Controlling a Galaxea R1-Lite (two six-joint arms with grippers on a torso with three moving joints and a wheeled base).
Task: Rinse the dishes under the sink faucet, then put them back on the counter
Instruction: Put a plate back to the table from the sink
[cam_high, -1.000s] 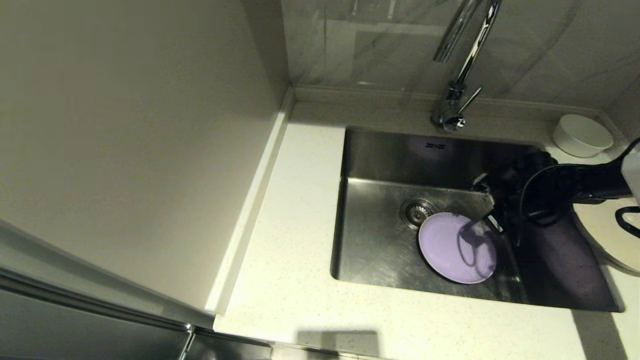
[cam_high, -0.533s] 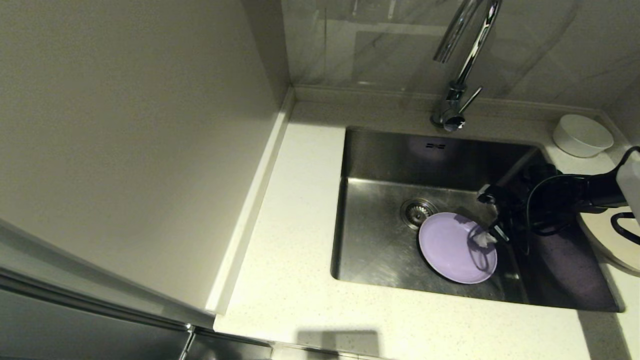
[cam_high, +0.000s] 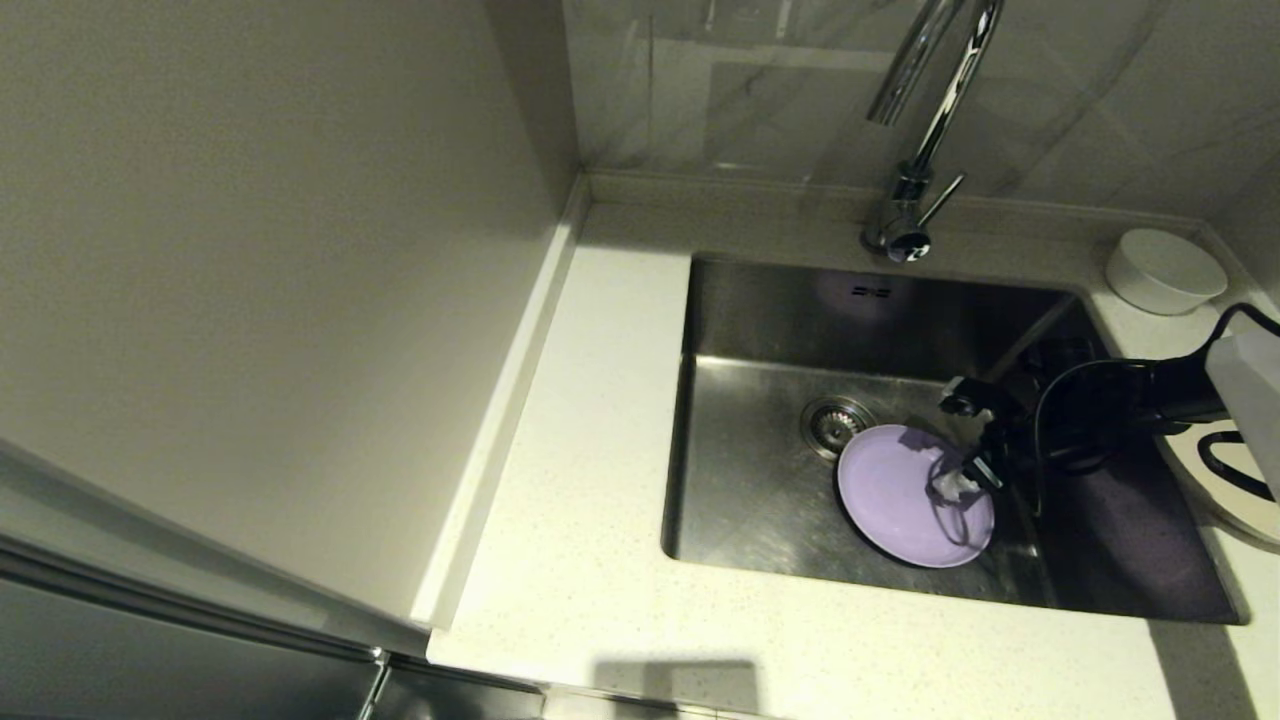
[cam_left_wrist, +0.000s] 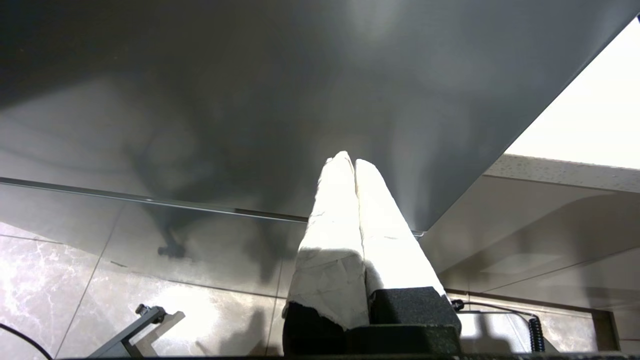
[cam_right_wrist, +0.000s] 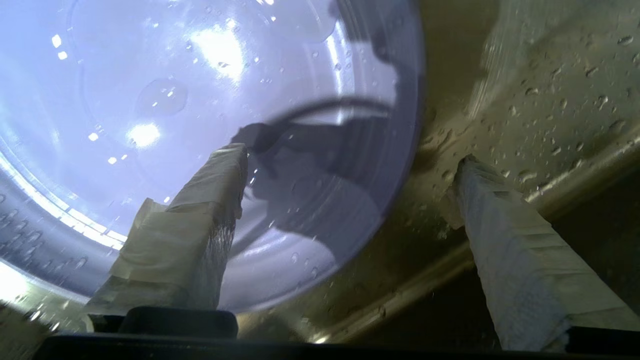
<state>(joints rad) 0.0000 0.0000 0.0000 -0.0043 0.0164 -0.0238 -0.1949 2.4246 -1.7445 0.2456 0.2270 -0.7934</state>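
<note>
Right gripper (cam_right_wrist: 350, 155): fingers spread, straddling the lilac plate (cam_high: 900, 495) rim
Lilac plate: round, smooth, wet, flat on the steel sink (cam_high: 760, 500) floor, toward its right front
Left gripper (cam_left_wrist: 354, 165): closed, empty, parked off the counter (cam_high: 590, 560)

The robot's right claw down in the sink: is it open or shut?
Open. The right gripper has its two white-wrapped fingers spread wide, one over the round lilac plate and one past its rim above the wet steel sink.
</note>
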